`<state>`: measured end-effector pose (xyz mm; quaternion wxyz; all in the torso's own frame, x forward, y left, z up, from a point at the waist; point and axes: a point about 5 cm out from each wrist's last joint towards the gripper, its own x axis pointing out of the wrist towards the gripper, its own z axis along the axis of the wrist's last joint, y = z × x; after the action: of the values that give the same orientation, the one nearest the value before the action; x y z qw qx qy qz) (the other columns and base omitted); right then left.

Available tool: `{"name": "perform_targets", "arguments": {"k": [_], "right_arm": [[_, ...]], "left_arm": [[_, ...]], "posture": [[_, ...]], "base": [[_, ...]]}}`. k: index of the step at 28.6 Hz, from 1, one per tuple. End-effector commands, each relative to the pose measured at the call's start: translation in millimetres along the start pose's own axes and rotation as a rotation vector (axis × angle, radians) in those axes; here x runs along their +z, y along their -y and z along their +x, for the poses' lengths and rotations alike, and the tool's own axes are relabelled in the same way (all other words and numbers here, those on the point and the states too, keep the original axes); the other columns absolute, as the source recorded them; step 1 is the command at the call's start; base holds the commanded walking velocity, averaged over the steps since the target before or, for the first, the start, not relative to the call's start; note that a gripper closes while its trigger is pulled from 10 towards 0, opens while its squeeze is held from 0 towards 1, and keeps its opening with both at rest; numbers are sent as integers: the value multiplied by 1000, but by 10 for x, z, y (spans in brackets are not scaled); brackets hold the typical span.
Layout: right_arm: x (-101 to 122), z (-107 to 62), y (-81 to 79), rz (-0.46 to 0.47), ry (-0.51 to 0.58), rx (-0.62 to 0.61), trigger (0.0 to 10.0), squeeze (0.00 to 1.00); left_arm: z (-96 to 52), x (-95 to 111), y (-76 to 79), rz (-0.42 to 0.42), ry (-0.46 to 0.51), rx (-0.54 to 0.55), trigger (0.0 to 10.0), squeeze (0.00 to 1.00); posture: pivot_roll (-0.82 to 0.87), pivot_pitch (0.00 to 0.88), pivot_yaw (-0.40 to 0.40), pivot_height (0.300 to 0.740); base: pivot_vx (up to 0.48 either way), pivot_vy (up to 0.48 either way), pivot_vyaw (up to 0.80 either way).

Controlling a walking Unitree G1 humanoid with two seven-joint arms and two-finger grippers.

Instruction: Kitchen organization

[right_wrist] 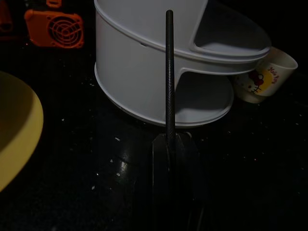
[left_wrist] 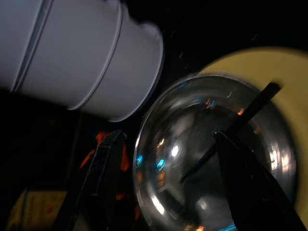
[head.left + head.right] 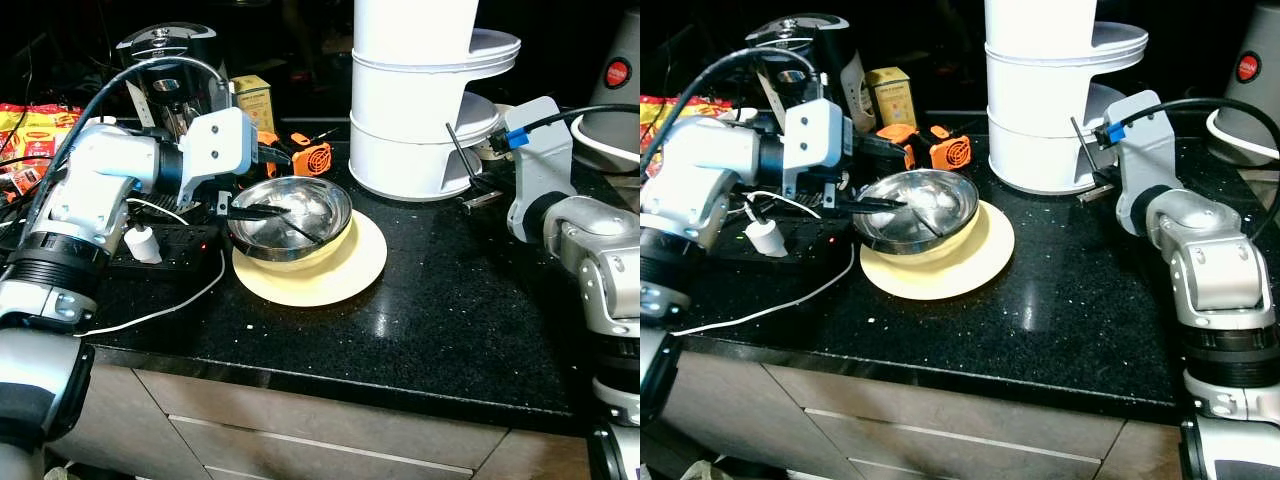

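A steel bowl [image 3: 300, 205] sits on a pale yellow plate [image 3: 345, 275] on the black counter. A thin black stick [image 3: 297, 230] lies inside the bowl. My left gripper [image 3: 262, 185] is open and straddles the bowl's left rim: in the left wrist view one finger [image 2: 103, 168] is outside the bowl and the other [image 2: 240, 168] is inside it. My right gripper [image 3: 482, 190] is shut on a second thin black stick [image 1: 169, 72]. It holds the stick upright just in front of the white tiered container [image 3: 420, 110].
An orange fan-like gadget [image 3: 312, 157] and a yellow box [image 3: 252, 100] stand behind the bowl. A power strip [image 3: 175, 240] with a white plug [image 3: 143, 243] and cable lies left. A cartoon mug [image 1: 262, 79] stands beside the container. The counter's front edge [image 3: 330, 385] is near.
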<state>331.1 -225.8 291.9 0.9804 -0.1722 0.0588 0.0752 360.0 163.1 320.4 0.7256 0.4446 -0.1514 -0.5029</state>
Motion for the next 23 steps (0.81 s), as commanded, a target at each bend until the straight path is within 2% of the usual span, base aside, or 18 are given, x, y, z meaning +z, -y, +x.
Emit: {"name": "perform_targets", "arguments": {"k": [1,4,8,23], "right_arm": [[7,-16,-40,-3,3,17,10000,0],[15,-25,-35,-6,3,15,10000,0],[23,-33,-29,-8,2,14,10000,0],[-16,-92,7,-18,-26,5,10000,0]], "left_arm": [[-41,-43,-28,39,-58,12,10000,0],[-33,-128,44,37,-90,-28,10000,0],[0,-211,86,68,-136,-23,10000,0],[110,-307,178,106,-167,-88,10000,0]], "posture": [[-75,0,73,740],[-80,0,75,740],[-90,0,80,740],[-107,0,92,740]], "base": [[0,0,0],[0,0,0],[0,0,0],[0,0,0]]}}
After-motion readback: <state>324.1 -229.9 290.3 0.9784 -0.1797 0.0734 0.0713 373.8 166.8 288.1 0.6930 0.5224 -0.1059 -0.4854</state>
